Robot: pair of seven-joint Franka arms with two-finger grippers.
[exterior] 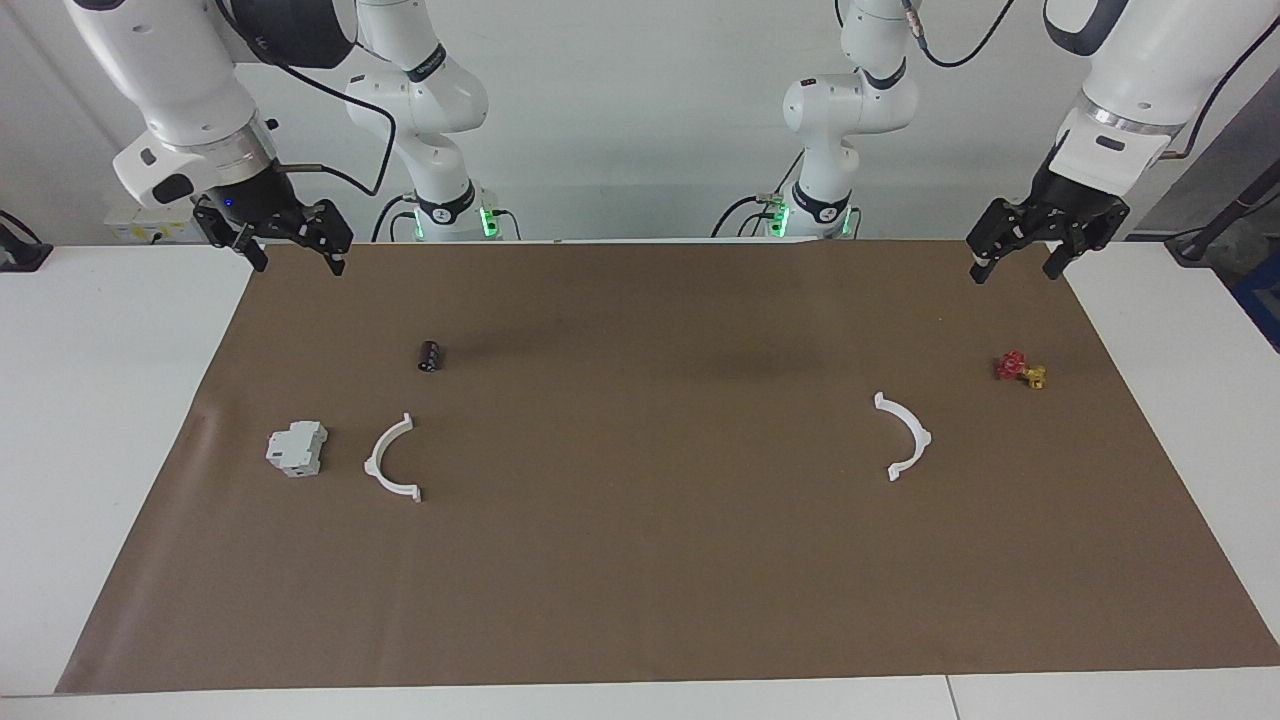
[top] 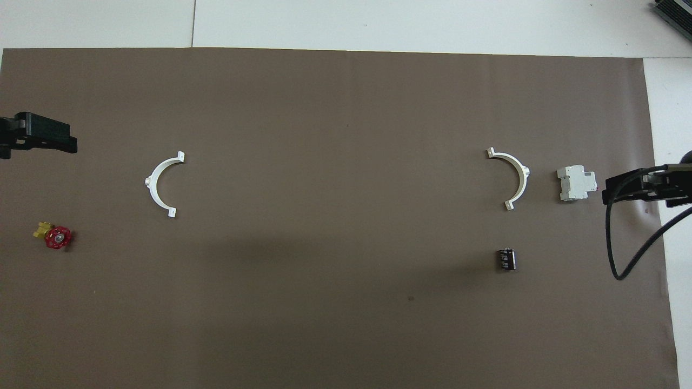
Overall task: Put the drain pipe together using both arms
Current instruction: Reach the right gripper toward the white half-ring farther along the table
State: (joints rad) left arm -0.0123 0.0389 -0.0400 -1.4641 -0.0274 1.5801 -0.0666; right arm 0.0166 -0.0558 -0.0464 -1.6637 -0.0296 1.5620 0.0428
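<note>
The drain pipe lies as two separate white half-rings on the brown mat (exterior: 640, 580). One half-ring (exterior: 372, 462) (top: 523, 174) is toward the right arm's end. The other half-ring (exterior: 922, 435) (top: 150, 182) is toward the left arm's end. Their open sides face each other across the mat. My right gripper (exterior: 298, 264) (top: 621, 189) hangs open and holds nothing, over the mat at its own end. My left gripper (exterior: 1014, 272) (top: 54, 141) hangs open and holds nothing, over the mat at its own end.
A grey-white boxy block (exterior: 297, 448) (top: 576, 183) sits beside the half-ring at the right arm's end. A small black cylinder (exterior: 430, 356) (top: 506, 259) lies nearer to the robots than that half-ring. A red and yellow valve (exterior: 1018, 368) (top: 55, 236) lies at the left arm's end.
</note>
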